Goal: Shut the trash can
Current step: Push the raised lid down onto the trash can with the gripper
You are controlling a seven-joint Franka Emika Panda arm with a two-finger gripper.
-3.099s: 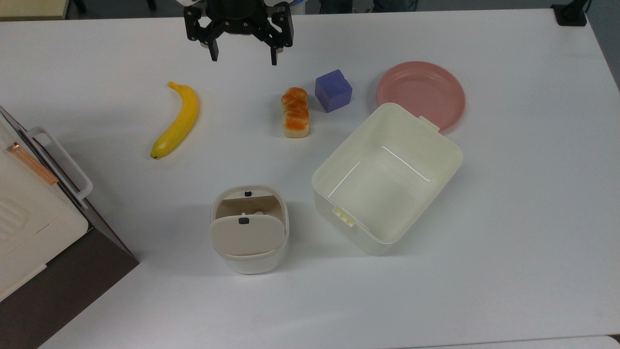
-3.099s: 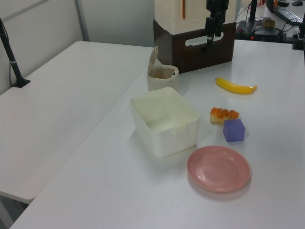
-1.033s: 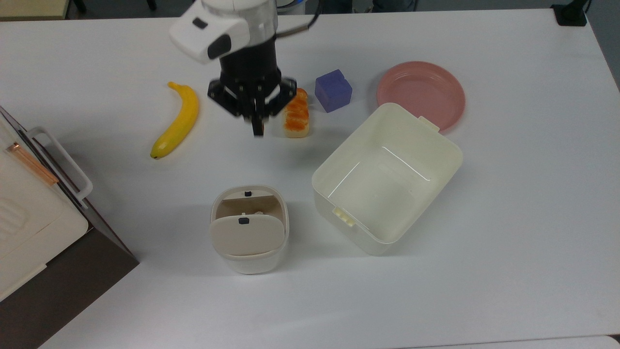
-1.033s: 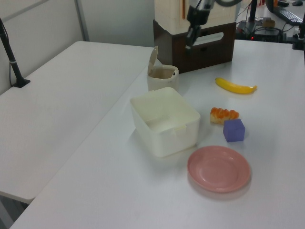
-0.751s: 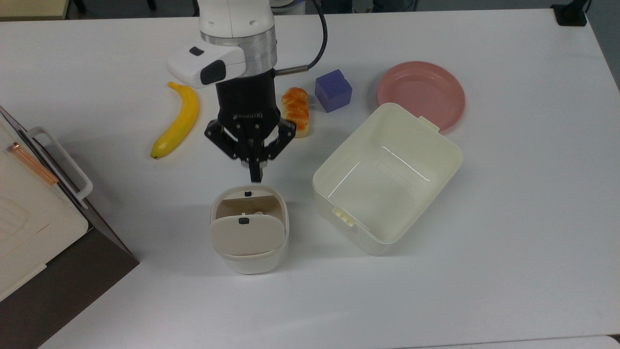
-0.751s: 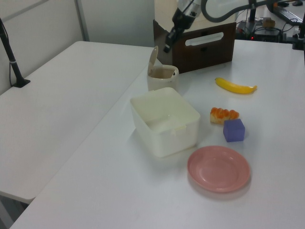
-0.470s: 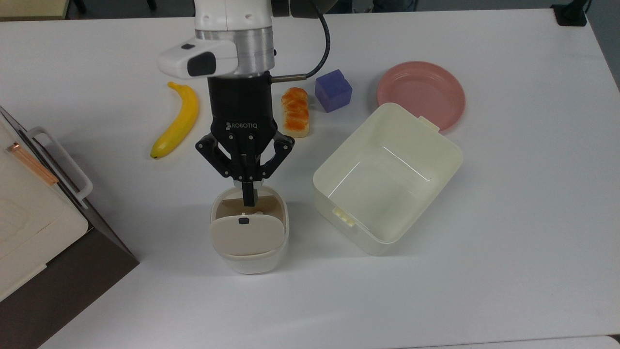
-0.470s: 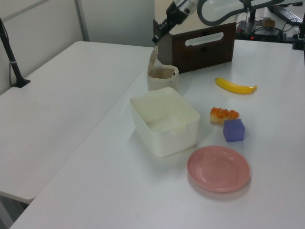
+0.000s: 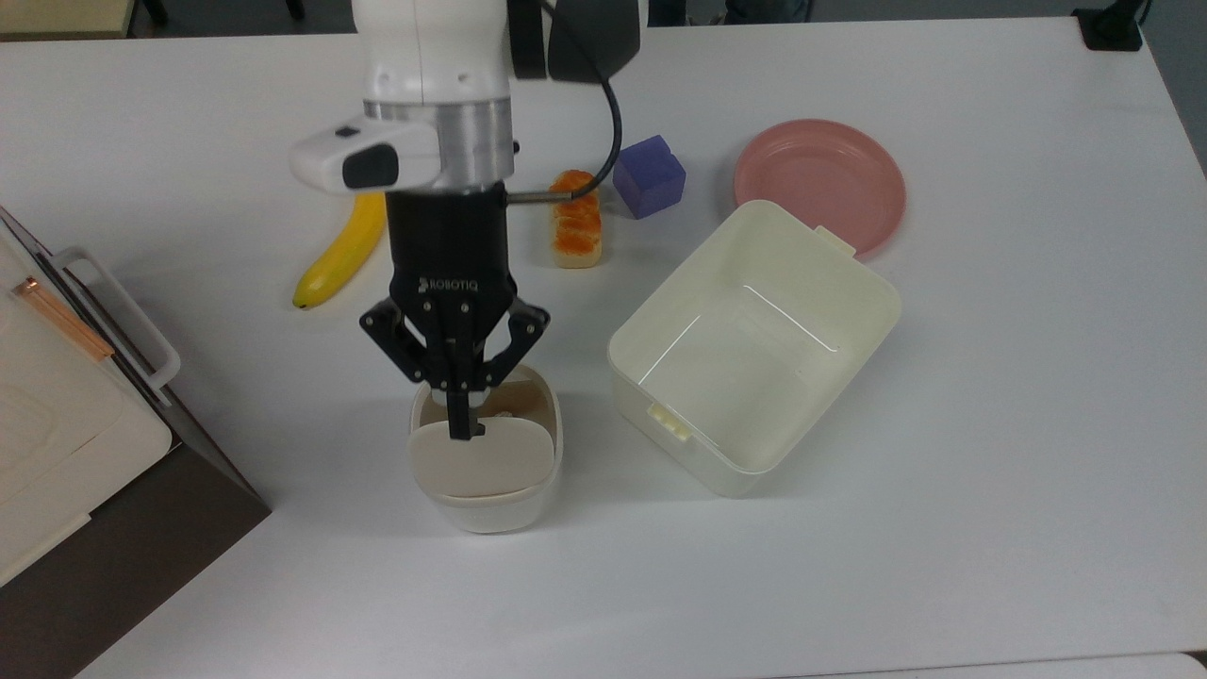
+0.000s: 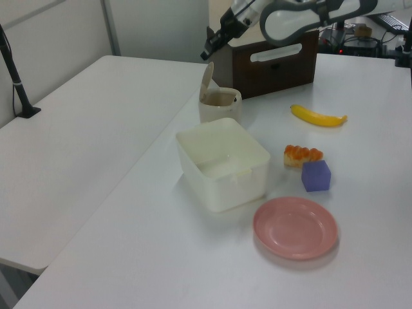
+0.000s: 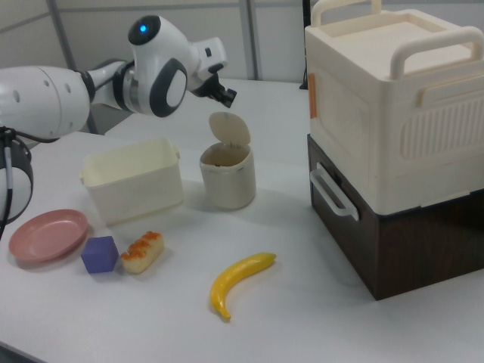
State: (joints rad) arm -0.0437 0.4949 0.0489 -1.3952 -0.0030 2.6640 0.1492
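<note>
The trash can (image 9: 490, 509) is a small white bin near the table's front in the top view, with its beige lid (image 9: 481, 459) hinged up and the brown inside showing. My gripper (image 9: 459, 429) is shut on nothing, its fingertips together above the opening, right at the lid's upper edge by the black button. From the left view the lid (image 10: 206, 76) stands upright on the trash can (image 10: 219, 106), and the gripper (image 10: 206, 54) hangs just above the lid's top. In the right view the gripper (image 11: 228, 96) sits a little above the raised lid (image 11: 229, 130).
A large cream tub (image 9: 882, 292) stands to the top view's right of the can. Behind it lie a pink plate (image 9: 820, 179), a purple cube (image 9: 649, 176), a bread piece (image 9: 575, 231) and a banana (image 9: 325, 269). A white-and-brown appliance (image 9: 57, 415) fills the top view's left edge.
The arm has come forward from the table's far edge, past the banana and bread, to over the trash can. The gripper went from open to shut. The lid stays up.
</note>
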